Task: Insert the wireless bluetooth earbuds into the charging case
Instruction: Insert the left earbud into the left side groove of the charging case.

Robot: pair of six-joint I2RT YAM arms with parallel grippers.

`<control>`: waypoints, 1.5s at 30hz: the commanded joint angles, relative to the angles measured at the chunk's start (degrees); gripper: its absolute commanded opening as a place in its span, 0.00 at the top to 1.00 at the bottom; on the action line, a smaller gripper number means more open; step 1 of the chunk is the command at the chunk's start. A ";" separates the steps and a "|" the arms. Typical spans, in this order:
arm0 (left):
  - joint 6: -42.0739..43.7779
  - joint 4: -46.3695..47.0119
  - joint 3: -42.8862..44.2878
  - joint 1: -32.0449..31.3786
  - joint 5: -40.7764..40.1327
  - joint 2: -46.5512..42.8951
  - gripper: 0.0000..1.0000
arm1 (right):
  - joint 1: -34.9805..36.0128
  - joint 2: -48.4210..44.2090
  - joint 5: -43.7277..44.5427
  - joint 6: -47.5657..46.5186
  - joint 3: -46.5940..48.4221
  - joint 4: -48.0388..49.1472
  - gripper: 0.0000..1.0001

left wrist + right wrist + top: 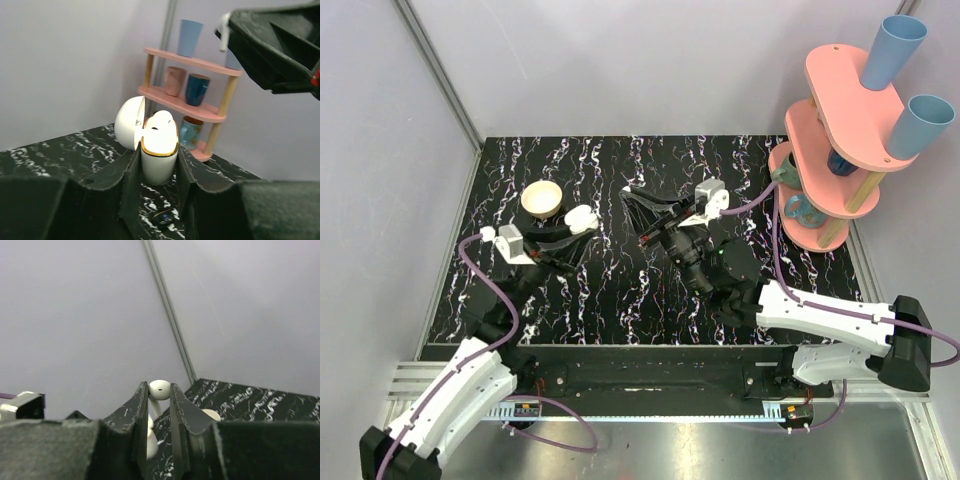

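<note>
Earbuds are split: the loose earbud [160, 388] is pinched at the tips of the right gripper [159, 398], its stem hanging down at the fingertips. The charging case [159, 170] stands upright, clamped in the left gripper [159, 156], with its lid open and the seated earbud [162, 120] inside. The case lies beyond the right fingertips, near but apart, so the insertion looks to fall to the right arm.

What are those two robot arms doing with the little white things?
The left pincer is shut on the charging case, holding it upright with its lid swung open. One earbud seems to sit in it already. The right pincer is shut on a second earbud, pinched between its fingertips. That one is held apart from the case and is not yet in it, so the job looks about half done.
</note>
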 commanded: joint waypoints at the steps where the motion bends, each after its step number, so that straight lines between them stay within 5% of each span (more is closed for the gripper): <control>1: 2.66 9.01 2.87 -5.01 -1.34 2.67 1.00 | 0.46 0.62 -7.97 -3.53 0.31 11.29 0.84; 17: 3.71 17.45 4.80 -10.29 -5.65 11.55 1.00 | 0.46 3.08 -12.20 1.57 1.72 7.08 0.88; 45: 4.07 18.60 5.15 -13.37 -7.14 11.73 1.00 | 0.81 6.86 -12.11 -0.72 3.21 1.54 0.88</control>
